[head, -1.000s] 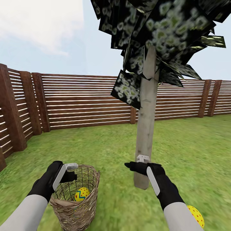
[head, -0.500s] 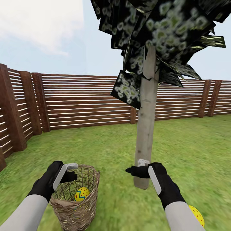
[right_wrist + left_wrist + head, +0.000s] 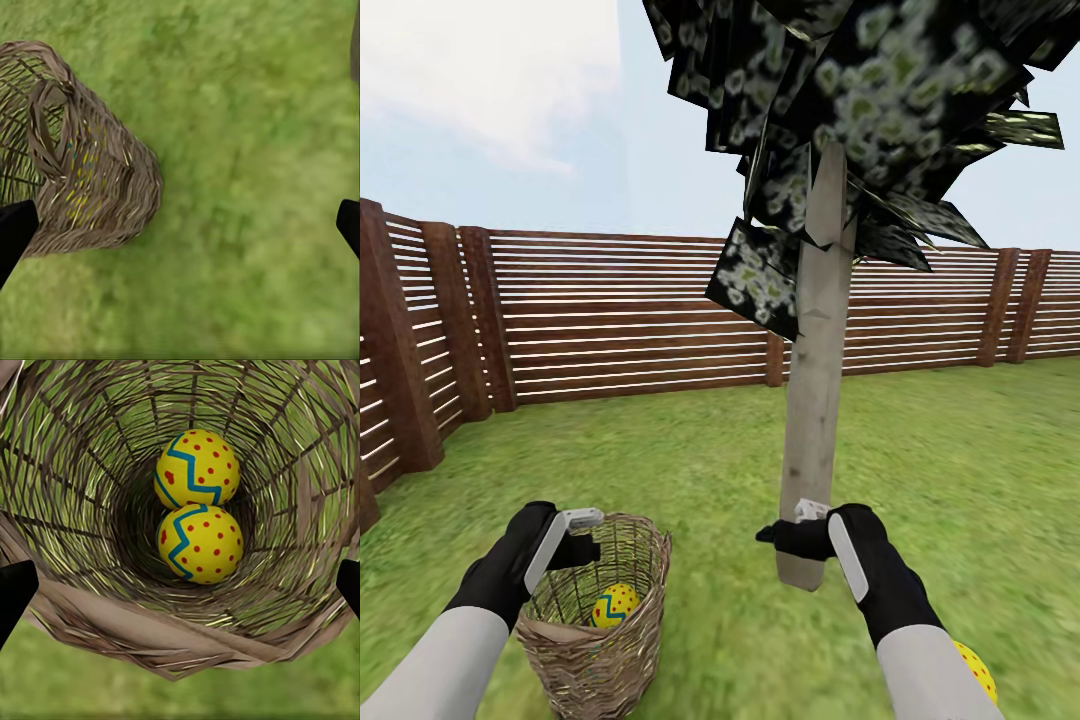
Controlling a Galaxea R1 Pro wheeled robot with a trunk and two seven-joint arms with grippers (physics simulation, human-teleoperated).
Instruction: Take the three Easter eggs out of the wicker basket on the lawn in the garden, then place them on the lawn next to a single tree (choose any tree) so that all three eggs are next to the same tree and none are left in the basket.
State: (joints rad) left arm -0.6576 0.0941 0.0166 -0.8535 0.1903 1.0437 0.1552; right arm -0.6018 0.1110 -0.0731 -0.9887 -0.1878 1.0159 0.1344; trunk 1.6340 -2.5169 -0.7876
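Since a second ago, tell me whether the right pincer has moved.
Yes. The right pincer has drifted right and slightly down across the tree trunk, which stayed fixed.

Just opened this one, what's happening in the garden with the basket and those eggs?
A two-armed robot is gathering Easter eggs into a wicker basket on the lawn by a tree. Two eggs lie in the basket, with the left gripper at its rim, fingers apart and holding nothing. One egg lies on the grass at the right, partly behind the right arm. The right gripper hangs open and empty in front of the trunk.
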